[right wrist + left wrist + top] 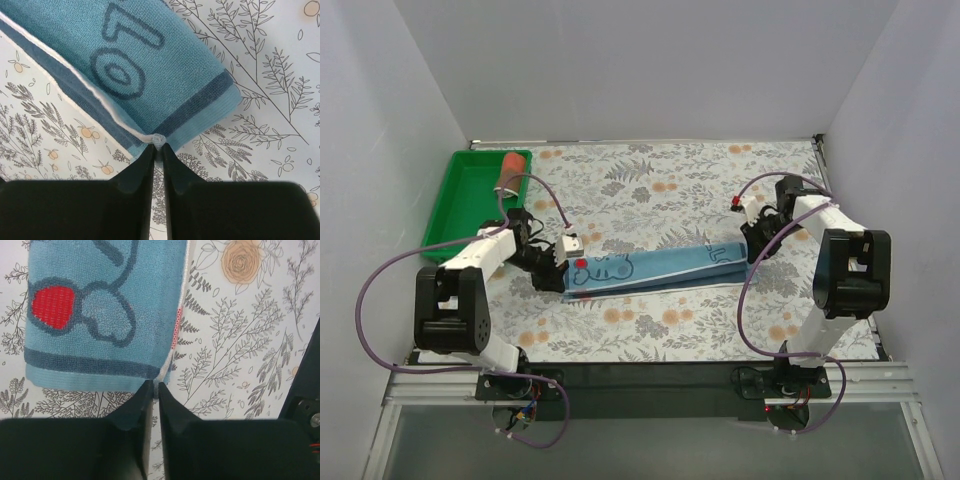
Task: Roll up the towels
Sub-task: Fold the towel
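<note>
Sitting in green tray (468, 205), rust-red roll (509, 171), blue towel (655, 267) outside

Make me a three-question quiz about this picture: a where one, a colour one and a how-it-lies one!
1. Where is the red towel roll? A in the green tray; B on the table; C on the wall.
2. What colour is the patch on the blue towel near the left gripper? A yellow; B red; C green.
3. How does the blue towel lie? A rolled; B balled up; C in a long strip.
Answers: A, it sits in the tray's corner; B, clear in the left wrist view; C, the right gripper pinches its other end.
</note>
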Tool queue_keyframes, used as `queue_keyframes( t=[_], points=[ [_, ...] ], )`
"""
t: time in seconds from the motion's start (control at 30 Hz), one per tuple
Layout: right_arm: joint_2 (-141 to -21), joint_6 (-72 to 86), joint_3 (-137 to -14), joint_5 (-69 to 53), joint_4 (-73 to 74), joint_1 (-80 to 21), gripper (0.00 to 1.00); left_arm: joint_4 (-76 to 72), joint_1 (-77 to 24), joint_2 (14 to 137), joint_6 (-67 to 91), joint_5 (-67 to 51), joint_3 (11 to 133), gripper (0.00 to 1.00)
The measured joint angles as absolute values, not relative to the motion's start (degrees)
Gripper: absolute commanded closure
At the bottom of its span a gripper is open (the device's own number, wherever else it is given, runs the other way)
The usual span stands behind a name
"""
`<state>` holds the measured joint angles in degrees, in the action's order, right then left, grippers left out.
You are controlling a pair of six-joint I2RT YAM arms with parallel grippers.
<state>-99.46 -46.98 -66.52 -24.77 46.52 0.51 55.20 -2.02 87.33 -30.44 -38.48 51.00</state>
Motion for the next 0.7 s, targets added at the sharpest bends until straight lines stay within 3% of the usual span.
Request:
queue_keyframes(
  t=[0.03, 0.13, 0.43, 0.7],
  points=[
    [-99.5, -47.0, -66.5, -24.8, 46.5, 0.4, 0.70, 55.1, -2.1, 87.4, -30.4, -38.3, 51.0, 0.72],
    [-99.5, -47.7, -66.5, -24.6, 46.9, 0.3, 0.52, 55.4, -2.1, 87.4, -30.2, -37.4, 51.0, 0.62],
    [-93.4, -49.9, -66.7, -26.5, 52.5, 0.3, 0.52, 59.9, -2.1, 85.5, -29.2, -37.4, 55.3, 0.58],
    [-95.8, -48.7, -74.6, -30.3, 55.5, 0.3, 0.55, 56.4, -2.1, 87.4, -21.8, -38.6, 60.1, 0.65]
  ],
)
